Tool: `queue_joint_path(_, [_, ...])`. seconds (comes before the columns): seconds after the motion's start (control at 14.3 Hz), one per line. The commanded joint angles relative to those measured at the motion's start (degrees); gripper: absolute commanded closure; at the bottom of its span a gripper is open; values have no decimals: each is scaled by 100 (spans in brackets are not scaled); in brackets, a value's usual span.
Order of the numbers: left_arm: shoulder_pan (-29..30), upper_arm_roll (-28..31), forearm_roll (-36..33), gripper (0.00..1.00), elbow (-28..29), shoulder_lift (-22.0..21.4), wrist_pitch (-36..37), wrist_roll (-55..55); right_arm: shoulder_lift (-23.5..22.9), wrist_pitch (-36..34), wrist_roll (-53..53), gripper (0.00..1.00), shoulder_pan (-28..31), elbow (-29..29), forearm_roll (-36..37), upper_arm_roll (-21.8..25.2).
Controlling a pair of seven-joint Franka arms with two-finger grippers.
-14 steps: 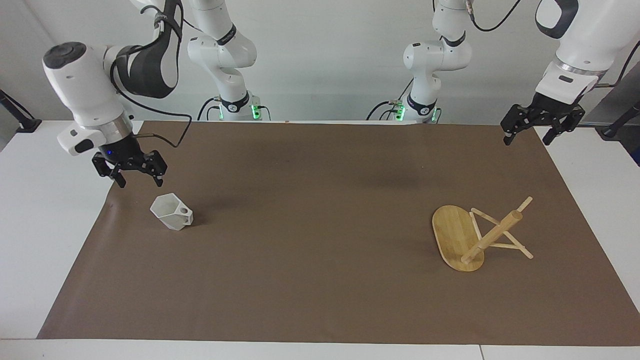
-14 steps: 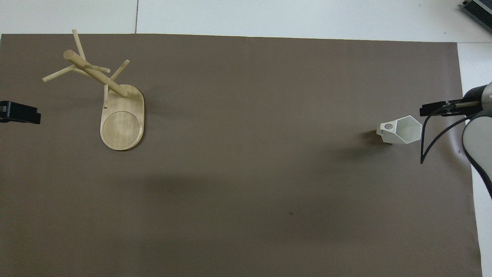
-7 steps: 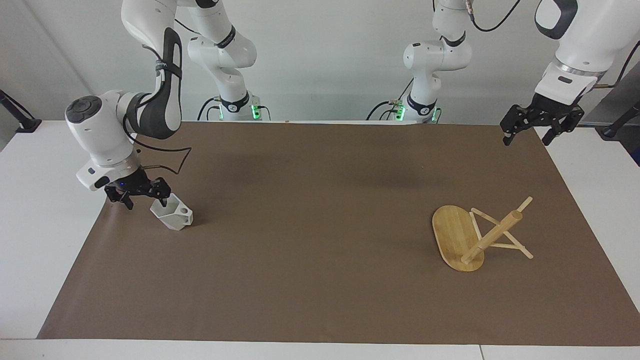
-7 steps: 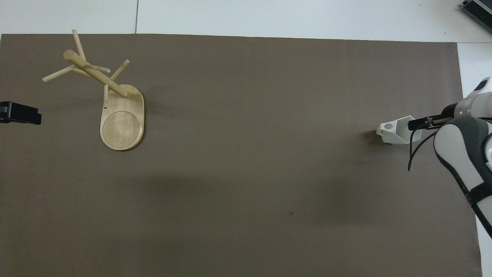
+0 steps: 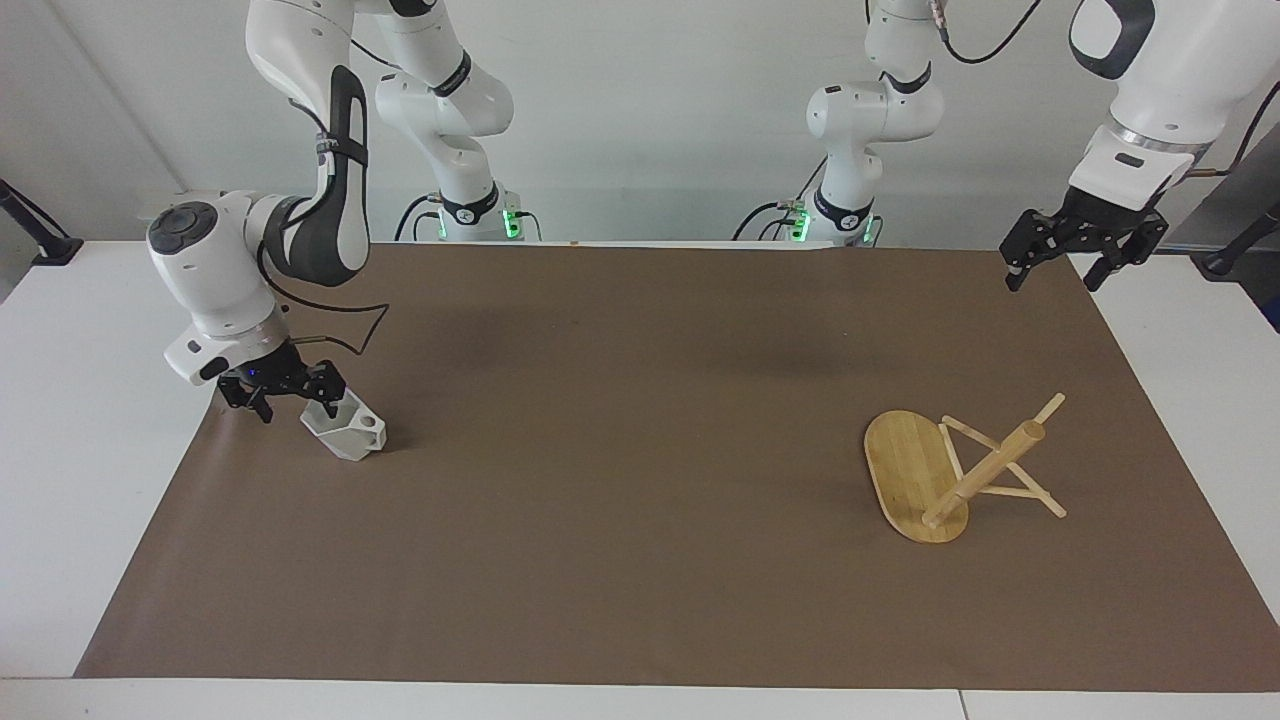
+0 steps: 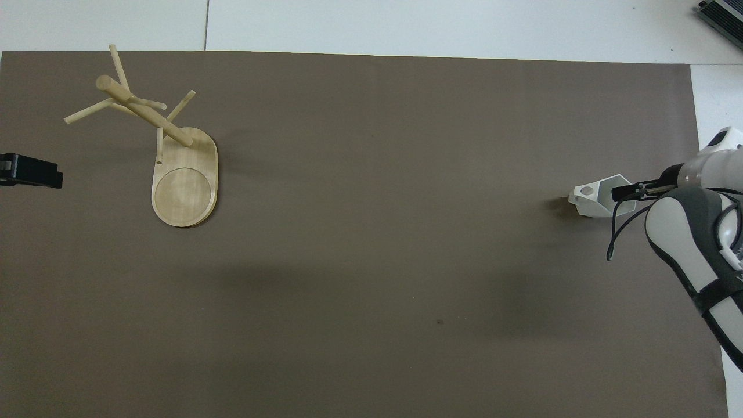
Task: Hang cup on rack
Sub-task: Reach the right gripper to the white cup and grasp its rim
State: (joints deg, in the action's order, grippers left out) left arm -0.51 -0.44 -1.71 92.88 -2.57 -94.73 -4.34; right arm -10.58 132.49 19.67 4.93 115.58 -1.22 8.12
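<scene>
The white faceted cup [image 5: 352,433] [image 6: 593,198] sits on the brown mat at the right arm's end of the table. Its pierced handle points toward the middle. My right gripper [image 5: 298,408] [image 6: 626,191] is down at the cup's rim, open. One finger reaches into the cup's mouth and the other stays outside its wall. The bamboo rack [image 5: 958,473] [image 6: 184,177] stands on its oval base at the left arm's end, with thin pegs sticking out of its post. My left gripper [image 5: 1054,279] [image 6: 30,171] waits open in the air over the mat's left side, beside the rack.
The brown mat [image 5: 640,480] covers most of the white table [image 5: 70,480]. Bare mat lies between the cup and the rack. A dark device [image 6: 722,14] shows at the table's corner farthest from the robots.
My right gripper came down from above the mat to the cup's rim and edged over its wall. The cup, the rack and the left gripper have not moved.
</scene>
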Motion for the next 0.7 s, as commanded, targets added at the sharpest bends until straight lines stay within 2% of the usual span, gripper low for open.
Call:
queue_joint_path(0.0, [-46, 18, -101, 0, 107, -86, 7, -58, 30, 146, 178, 16, 70, 87, -151, -21])
queue_joint_path(0.07, [-46, 18, -101, 0, 107, -86, 7, -50, 30, 146, 178, 22, 87, 79, -151, -21])
queue_joint_path(0.21, [-2, 27, -101, 0, 107, -86, 7, -67, 30, 137, 178, 41, 87, 70, -151, -21])
queue_joint_path(0.28, [7, 27, -101, 0, 107, -86, 16, -50, 30, 128, 169, 56, 87, 52, -151, -21])
queue_joint_path(0.42, [-28, 18, -92, 0, 99, -86, -97, -76, 30, 102, 117, 95, 87, 26, -168, -21])
queue_joint_path(0.49, [-37, 27, -101, 0, 99, -77, -98, -93, 30, 84, 108, 100, 78, 17, -186, -21])
queue_joint_path(0.63, [-28, 18, -92, 0, 90, -77, -142, -85, 30, 49, 11, 100, 70, -18, -658, -21])
